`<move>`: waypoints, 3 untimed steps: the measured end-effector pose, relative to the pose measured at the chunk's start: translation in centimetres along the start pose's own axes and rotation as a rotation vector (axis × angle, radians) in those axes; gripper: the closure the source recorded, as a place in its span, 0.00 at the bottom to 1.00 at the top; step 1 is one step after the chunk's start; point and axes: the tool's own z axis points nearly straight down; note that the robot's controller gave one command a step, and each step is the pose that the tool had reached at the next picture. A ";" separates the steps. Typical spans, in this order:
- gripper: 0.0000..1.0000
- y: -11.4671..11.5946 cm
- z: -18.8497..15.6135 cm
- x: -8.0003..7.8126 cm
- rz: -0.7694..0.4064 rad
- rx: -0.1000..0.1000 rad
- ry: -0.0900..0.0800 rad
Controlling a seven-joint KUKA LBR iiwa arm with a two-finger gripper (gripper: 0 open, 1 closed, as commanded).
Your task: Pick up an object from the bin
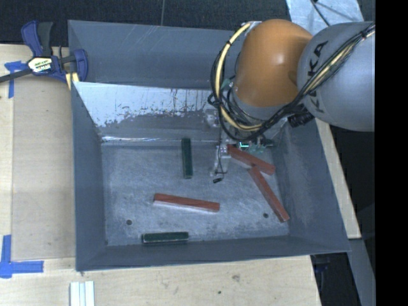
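Dark green stick (186, 158), short and narrow, lay near the middle of the bin (89, 190), pointing to the back wall. Just beside it on the right hung the gripper (220, 166); whether it was open or closed I could not tell. Further right lay a red-brown stick (258, 164).

In the bin (89, 171), the rear bar (186, 158) lies front-to-back near the middle, the middle bar (186, 203) lies crosswise just before it, the front bar (165, 237) lies along the front wall, and to the right two slanted bars (268, 193) touch, the gripper (220, 168) hanging between them and the rear bar.
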 end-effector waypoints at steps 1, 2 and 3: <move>0.00 2.7 11.8 7.5 -0.288 -0.001 -0.005; 1.00 2.6 11.6 7.3 -0.284 0.000 -0.009; 1.00 2.3 -3.1 9.8 -0.173 -0.001 -0.015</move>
